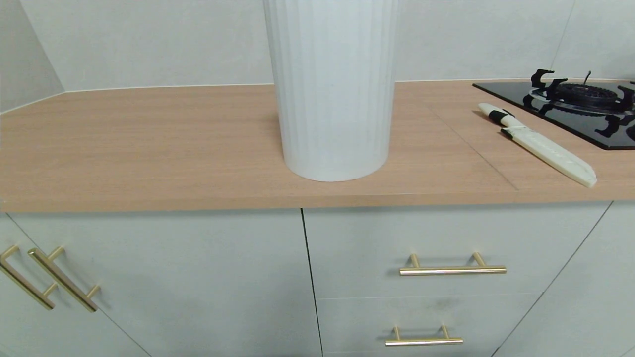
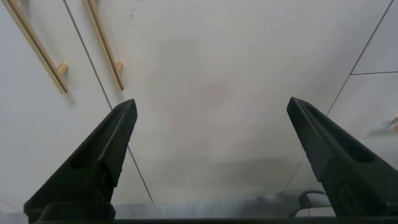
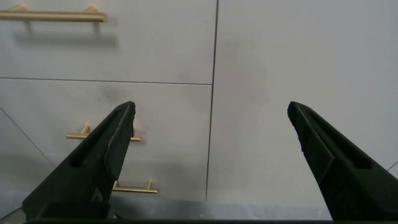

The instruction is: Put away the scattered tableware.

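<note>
A cream-bladed knife (image 1: 540, 145) with a cream and black handle lies on the wooden counter (image 1: 149, 148) at the right, just in front of the stove. A tall white ribbed container (image 1: 333, 89) stands at the counter's middle. My left gripper (image 2: 211, 115) is open with nothing between its fingers, held low in front of the cabinet doors. My right gripper (image 3: 211, 115) is open too, facing the drawer fronts below the counter, nothing in it.
A black gas hob (image 1: 570, 106) with a burner grate fills the counter's back right corner. Below the counter are white cabinet doors with gold handles (image 1: 64, 285) at left and drawers with gold bar handles (image 1: 452, 269) at right.
</note>
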Robot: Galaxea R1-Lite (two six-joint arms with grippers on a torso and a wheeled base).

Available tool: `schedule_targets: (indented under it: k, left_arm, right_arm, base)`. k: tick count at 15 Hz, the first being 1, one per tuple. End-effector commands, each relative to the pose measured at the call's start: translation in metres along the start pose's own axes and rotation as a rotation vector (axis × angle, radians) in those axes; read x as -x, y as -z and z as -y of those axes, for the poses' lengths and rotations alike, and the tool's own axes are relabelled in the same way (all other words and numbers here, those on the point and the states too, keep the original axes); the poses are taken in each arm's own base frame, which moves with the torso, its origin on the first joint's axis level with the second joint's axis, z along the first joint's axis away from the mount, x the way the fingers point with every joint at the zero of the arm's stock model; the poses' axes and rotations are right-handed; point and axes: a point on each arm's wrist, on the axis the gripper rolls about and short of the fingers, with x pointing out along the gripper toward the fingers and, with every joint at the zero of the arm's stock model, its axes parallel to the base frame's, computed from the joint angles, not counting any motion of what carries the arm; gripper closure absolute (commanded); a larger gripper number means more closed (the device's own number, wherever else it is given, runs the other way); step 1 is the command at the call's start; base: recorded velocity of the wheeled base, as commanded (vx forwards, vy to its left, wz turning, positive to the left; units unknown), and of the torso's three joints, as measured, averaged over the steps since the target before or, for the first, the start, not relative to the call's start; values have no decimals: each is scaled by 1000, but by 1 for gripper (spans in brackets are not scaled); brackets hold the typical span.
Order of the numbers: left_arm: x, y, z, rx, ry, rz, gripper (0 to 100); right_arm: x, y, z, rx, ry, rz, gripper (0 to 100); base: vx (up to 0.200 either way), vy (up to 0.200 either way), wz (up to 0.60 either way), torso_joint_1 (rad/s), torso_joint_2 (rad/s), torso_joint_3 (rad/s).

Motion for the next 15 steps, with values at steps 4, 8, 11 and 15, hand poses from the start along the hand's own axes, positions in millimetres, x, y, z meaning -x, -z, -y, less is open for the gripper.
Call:
schedule_targets:
  k: [4, 8, 11, 15]
  left_arm:
    - [0, 0, 0, 0, 0, -2, 0]
    - [0, 0, 0, 1, 0, -2, 0]
    - [0, 0, 0, 1, 0, -2, 0]
    - [0, 0, 0, 1, 0, -2, 0]
  right_arm:
    - [0, 0, 0, 0, -2, -1, 0]
    - [0, 0, 0, 0, -2, -1, 0]
    - [0, 0, 0, 0, 0, -1, 0]
    - [0, 0, 0, 0, -2, -1, 0]
  base:
    - [0, 0, 0, 0, 0, 0]
    - [0, 0, 0, 0, 0, 0]
    - [0, 0, 0, 0, 0, 0]
    - [0, 0, 0, 67, -239, -240]
